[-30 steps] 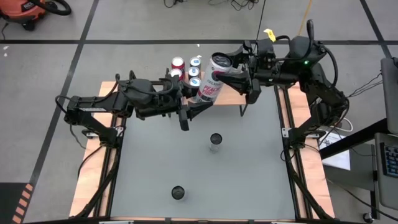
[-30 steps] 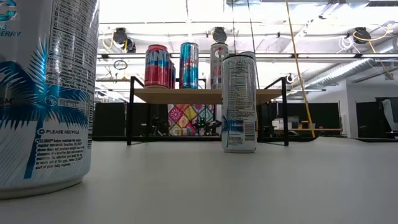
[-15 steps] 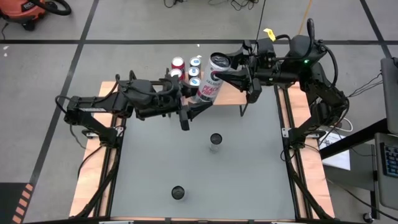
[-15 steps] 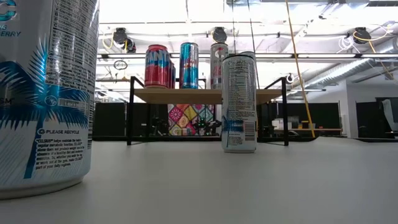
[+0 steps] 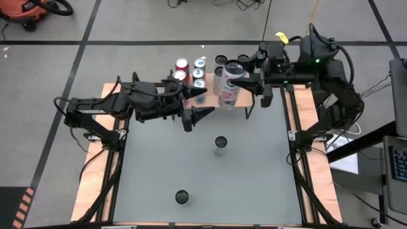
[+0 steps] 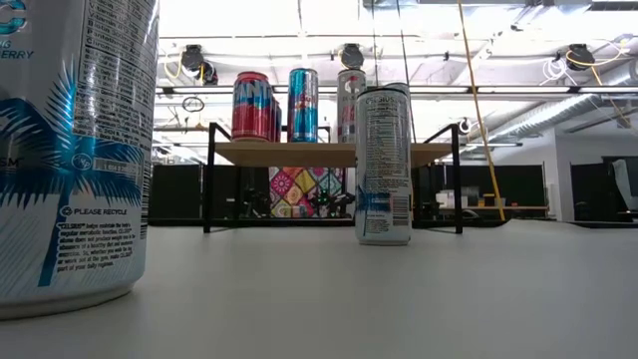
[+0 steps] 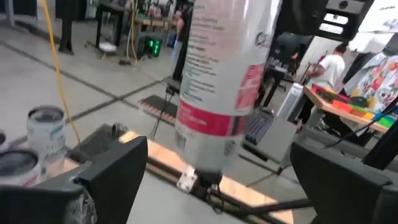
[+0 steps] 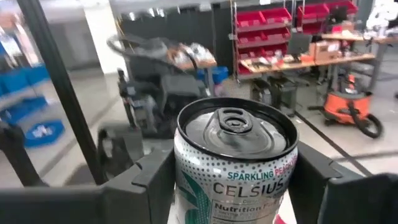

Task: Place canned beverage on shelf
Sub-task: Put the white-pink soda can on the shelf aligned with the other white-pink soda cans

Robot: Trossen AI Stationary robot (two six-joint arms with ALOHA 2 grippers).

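My tabletop (image 5: pixel 254 178) is a grey sheet set on a light wooden board. Two cans stand on it: one near the middle (image 5: pixel 220 144) and one toward the near edge (image 5: pixel 182 197), well apart. At the far edge stands the shelf (image 6: pixel 329 153), a light-brown wooden top on thin black legs. On its top stand several cans in rows spread across it: a red one (image 6: pixel 251 105), a blue one (image 6: pixel 303 104) and a silver one (image 6: pixel 349 100).
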